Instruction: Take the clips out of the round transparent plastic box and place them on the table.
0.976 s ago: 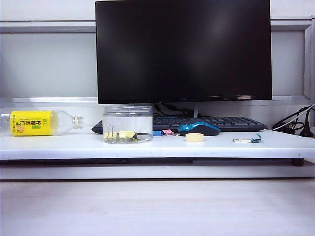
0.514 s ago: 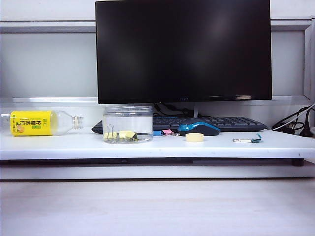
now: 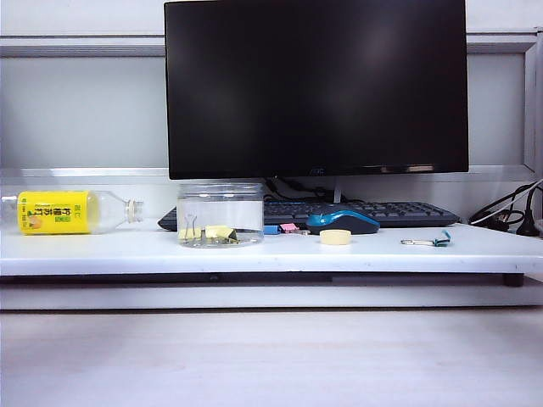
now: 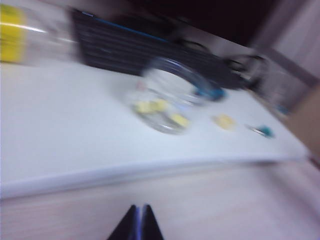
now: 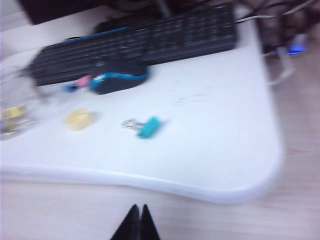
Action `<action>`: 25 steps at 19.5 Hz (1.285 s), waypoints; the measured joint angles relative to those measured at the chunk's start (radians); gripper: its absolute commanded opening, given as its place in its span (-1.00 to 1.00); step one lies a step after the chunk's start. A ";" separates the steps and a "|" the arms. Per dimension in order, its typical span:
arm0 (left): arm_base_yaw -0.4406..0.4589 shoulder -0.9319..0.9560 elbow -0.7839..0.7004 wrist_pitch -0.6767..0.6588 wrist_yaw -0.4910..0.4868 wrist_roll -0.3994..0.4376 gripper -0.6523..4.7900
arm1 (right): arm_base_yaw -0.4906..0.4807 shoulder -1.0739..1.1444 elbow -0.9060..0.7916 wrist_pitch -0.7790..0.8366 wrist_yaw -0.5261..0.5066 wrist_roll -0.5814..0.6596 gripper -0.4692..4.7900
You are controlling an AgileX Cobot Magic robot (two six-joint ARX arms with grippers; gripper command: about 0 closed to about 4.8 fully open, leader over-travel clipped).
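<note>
The round transparent plastic box [image 3: 221,215] stands upright on the white table [image 3: 254,253], left of the mouse. Pale-yellow clips [image 3: 212,232] lie on its floor. The blurred left wrist view shows the box [image 4: 167,100] with the clips [image 4: 152,106] inside, well ahead of my left gripper [image 4: 139,207], whose fingers are shut and empty, short of the table's front edge. My right gripper [image 5: 138,207] is also shut and empty, off the table's front edge; the box [image 5: 15,107] shows at that view's border. Neither gripper appears in the exterior view.
A yellow-labelled bottle [image 3: 72,212] lies at the left. Behind the box are a keyboard [image 3: 365,212], monitor [image 3: 316,89] and blue-black mouse [image 3: 342,220]. Blue and pink clips [image 3: 281,228], a cream disc [image 3: 335,236] and a teal clip [image 3: 433,242] lie on the table. Cables [image 3: 509,216] sit far right.
Nothing on the table has moved in the exterior view across the three frames.
</note>
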 measured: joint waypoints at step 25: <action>0.000 0.000 0.002 0.307 0.385 -0.376 -0.41 | 0.001 0.000 0.001 0.158 -0.462 0.299 -0.50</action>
